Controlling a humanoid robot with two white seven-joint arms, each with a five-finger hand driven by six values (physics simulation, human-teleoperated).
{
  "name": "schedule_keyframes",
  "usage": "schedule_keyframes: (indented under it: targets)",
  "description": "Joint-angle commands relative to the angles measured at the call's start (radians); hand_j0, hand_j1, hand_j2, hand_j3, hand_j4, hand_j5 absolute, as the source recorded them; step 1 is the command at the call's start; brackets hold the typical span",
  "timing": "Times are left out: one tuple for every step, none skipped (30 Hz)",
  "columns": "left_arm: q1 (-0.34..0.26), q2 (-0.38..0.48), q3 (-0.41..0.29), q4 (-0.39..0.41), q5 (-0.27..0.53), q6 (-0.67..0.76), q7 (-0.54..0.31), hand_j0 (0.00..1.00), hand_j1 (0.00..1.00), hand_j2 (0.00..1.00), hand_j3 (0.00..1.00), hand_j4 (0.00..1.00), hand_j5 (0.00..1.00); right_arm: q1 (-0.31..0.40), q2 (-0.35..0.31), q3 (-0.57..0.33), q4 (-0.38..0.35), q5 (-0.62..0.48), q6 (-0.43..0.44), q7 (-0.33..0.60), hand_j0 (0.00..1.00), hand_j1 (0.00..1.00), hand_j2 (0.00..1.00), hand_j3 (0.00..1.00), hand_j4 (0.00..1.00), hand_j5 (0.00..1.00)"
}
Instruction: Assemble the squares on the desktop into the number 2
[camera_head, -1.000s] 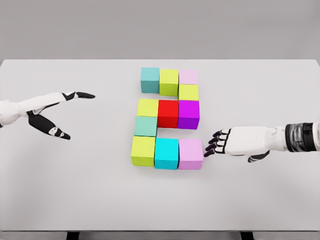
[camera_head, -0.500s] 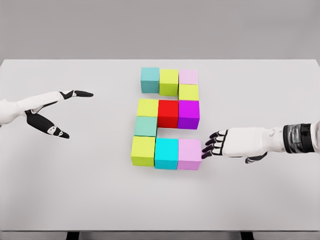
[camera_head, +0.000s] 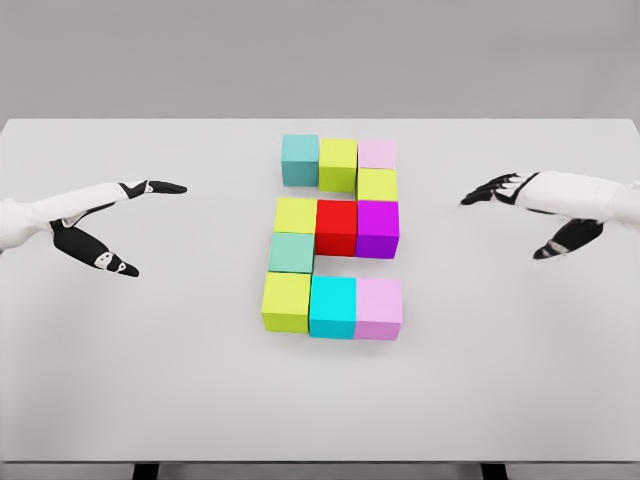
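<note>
Coloured cubes lie together mid-table in the shape of a 2. The top row is a teal cube (camera_head: 300, 159), a lime cube (camera_head: 338, 163) and a pale pink cube (camera_head: 377, 154). Below come a lime cube (camera_head: 377, 184), then a yellow-green cube (camera_head: 296, 215), a red cube (camera_head: 336, 227) and a purple cube (camera_head: 377, 228). A teal cube (camera_head: 291, 252) links to the bottom row: lime cube (camera_head: 286, 301), cyan cube (camera_head: 333, 306), pink cube (camera_head: 378, 307). My left hand (camera_head: 135, 228) hovers open at the left. My right hand (camera_head: 520, 215) hovers open at the right, apart from the cubes.
The white table (camera_head: 150, 370) spans the view, with its front edge near the bottom and a grey wall behind.
My right hand left the bottom pink cube's right side, rising up and to the right with fingers spread. The pink cube sits slightly further left against the cyan one. The left arm is still.
</note>
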Motion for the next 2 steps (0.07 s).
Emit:
schedule_keyframes:
  targets:
    - [0.000, 0.001, 0.000, 0.000, 0.008, 0.002, 0.000, 1.00, 1.00, 1.00, 1.00, 1.00, 1.00, 0.000, -0.001, -0.046, 0.090, -0.196, 0.002, 0.000, 1.00, 1.00, 1.00, 1.00, 1.00, 1.00]
    - [0.000, 0.001, 0.000, 0.000, 0.008, 0.002, 0.000, 1.00, 1.00, 1.00, 1.00, 1.00, 1.00, 0.000, 0.001, -0.043, 0.088, -0.196, 0.002, 0.000, 1.00, 1.00, 1.00, 1.00, 1.00, 1.00]
